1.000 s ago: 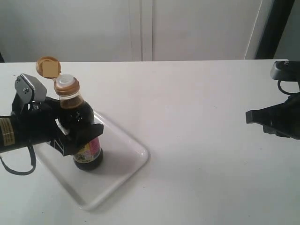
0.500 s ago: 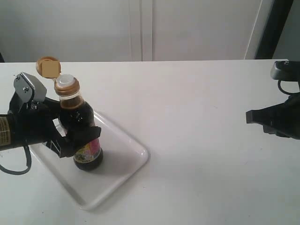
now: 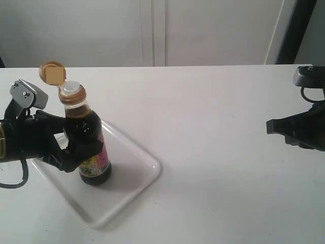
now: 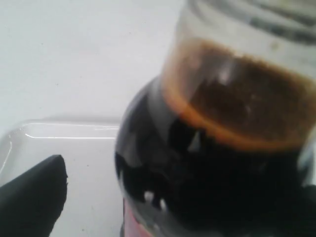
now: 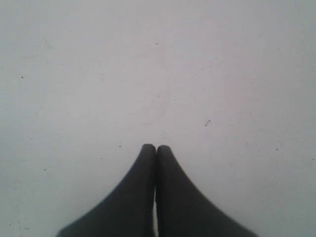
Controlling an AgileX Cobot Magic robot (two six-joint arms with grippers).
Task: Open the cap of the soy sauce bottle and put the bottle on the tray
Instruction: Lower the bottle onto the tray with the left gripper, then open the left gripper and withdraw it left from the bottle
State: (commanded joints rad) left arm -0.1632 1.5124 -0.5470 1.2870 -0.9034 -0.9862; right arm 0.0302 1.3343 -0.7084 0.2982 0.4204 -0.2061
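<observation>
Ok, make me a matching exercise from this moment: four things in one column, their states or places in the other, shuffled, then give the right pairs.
Things:
1. soy sauce bottle
2. cap
3. right claw
4. left claw

States or places:
A. flipped back on its hinge, white spout bare
B. shut on nothing, over bare table
C. standing upright on the tray
D. open, fingers either side of the bottle's body

Pairs: 1-C, 2-A, 3-B, 4-D
</observation>
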